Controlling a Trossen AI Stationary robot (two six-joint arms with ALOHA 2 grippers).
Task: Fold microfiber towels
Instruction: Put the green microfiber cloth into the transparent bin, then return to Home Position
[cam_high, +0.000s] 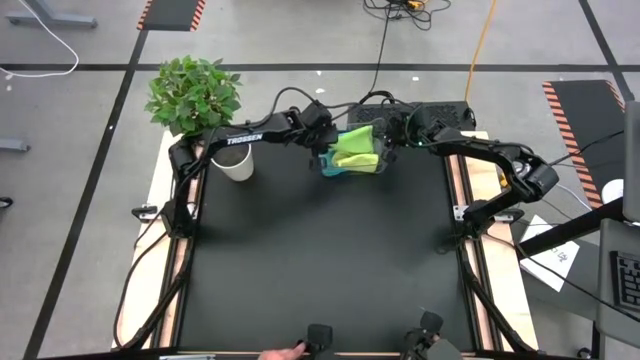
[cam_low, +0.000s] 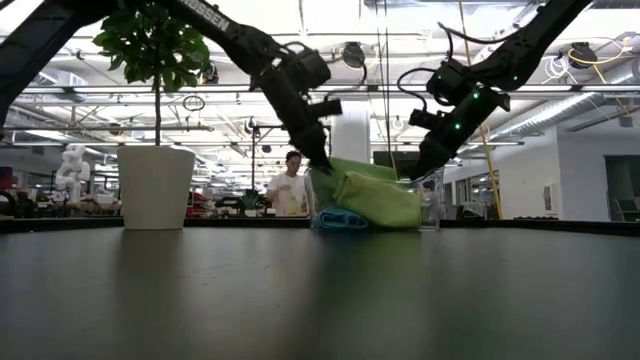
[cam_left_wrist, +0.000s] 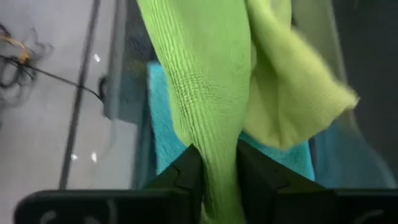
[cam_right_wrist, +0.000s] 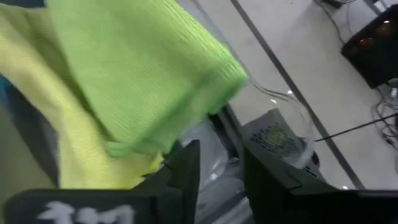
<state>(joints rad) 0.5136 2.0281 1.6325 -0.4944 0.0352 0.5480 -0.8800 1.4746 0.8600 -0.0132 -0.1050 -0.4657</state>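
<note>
A clear plastic bin (cam_low: 430, 200) stands at the table's far middle. A lime-green microfiber towel (cam_high: 356, 146) is draped over it and spills out, with a yellower green layer (cam_right_wrist: 62, 143) beneath. A turquoise towel (cam_low: 342, 218) lies at the bin's bottom left. My left gripper (cam_left_wrist: 219, 180) slants down at the bin's left side, its fingers apart, with green cloth running between them. My right gripper (cam_right_wrist: 221, 168) is open at the bin's right side. Only the bin's clear wall shows in its gap, and the towel's folded edge (cam_right_wrist: 205, 93) hangs just over one finger. My left gripper has a hanging fold of the lime-green towel (cam_left_wrist: 217, 143) between its parted fingers, filling the gap and touching both inner sides. The fingers slant down from the table's left. The cloth is slack and spreads out over the turquoise towel (cam_left_wrist: 163, 124) and the bin.
A potted plant in a white pot (cam_high: 232, 160) stands at the far left of the table. A black box with cables (cam_high: 440, 112) sits behind the bin. The black tabletop (cam_high: 320, 260) stretches from the bin to the near edge. In the low view, a person (cam_low: 290, 188) stands far behind.
</note>
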